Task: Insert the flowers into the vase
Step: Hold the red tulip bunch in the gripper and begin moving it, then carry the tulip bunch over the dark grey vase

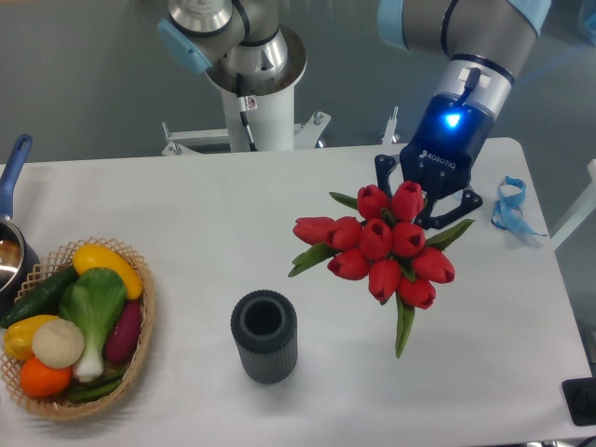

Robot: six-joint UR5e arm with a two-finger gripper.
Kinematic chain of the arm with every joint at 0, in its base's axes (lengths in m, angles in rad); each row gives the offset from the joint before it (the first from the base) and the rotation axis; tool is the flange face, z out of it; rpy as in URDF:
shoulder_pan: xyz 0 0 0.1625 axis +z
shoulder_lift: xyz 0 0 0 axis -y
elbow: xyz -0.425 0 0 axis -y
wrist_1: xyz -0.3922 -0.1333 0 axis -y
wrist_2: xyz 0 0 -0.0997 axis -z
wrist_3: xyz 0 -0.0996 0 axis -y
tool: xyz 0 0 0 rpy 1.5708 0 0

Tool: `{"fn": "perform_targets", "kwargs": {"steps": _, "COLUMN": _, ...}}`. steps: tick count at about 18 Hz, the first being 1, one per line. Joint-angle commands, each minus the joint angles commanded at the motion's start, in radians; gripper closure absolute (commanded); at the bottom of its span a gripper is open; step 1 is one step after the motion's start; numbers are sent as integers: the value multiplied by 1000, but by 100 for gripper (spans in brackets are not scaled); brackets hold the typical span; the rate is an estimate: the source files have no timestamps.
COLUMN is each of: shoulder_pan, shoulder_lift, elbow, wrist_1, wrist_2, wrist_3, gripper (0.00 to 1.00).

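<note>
The flowers [382, 244], a bunch of red tulip buds with long green leaves, hang above the right half of the table. My gripper [430, 207] is shut on the flowers from the upper right, its fingertips hidden behind the buds. The vase [264, 335], a small dark grey ribbed cylinder with a round open mouth, stands upright on the table to the lower left of the bunch, well apart from it.
A wicker basket [140, 345] of colourful vegetables sits at the left front. A blue-handled pot [11, 186] pokes in at the left edge. A blue ribbon [508, 207] lies near the right edge. A second arm's white base [251, 102] stands behind the table.
</note>
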Motion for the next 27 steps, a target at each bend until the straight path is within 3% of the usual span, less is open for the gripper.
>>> {"fn": "perform_targets", "kwargs": {"steps": 7, "shoulder_pan": -41, "shoulder_lift": -17, "elbow": 3, "wrist_1": 8, "wrist_2": -21, "wrist_3": 3, "gripper": 86}}
{"fn": "perform_targets", "kwargs": {"steps": 10, "shoulder_pan": -55, "shoulder_lift": -43, "elbow": -3, "wrist_1": 52, "wrist_2": -168, "wrist_3": 0, "gripper": 86}}
{"fn": "perform_targets", "kwargs": {"steps": 17, "shoulder_pan": -69, "shoulder_lift": -58, "elbow": -6, "wrist_1": 58, "wrist_2": -403, "wrist_3": 23, "gripper": 87}}
{"fn": "perform_targets", "kwargs": {"steps": 22, "shoulder_pan": -162, "shoulder_lift": -103, "elbow": 3, "wrist_1": 66, "wrist_2": -423, "wrist_3": 90, "gripper": 87}}
{"fn": "perform_targets", "kwargs": {"steps": 27, "shoulder_pan": -192, "shoulder_lift": -109, "elbow": -23, "wrist_1": 69, "wrist_2": -423, "wrist_3": 91, "gripper": 87}}
